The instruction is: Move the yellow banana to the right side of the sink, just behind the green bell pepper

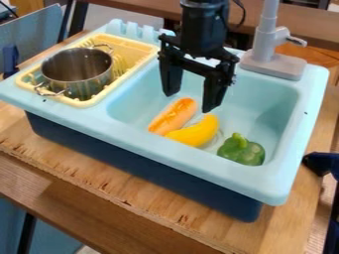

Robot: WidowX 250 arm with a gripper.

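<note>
Crowding looks like the main risk: in the camera view, toy hot dog (173, 116) and toy banana (195, 132) lie side by side, seemingly touching, in toy sink (228, 176). A low finger could shove one or catch both; their curved surfaces might roll. Green bell pepper (242, 150) lies apart. Gripper (190, 102) points downward near the hot dog, jaws apart, nothing held. Arm enters at top edge.
</note>
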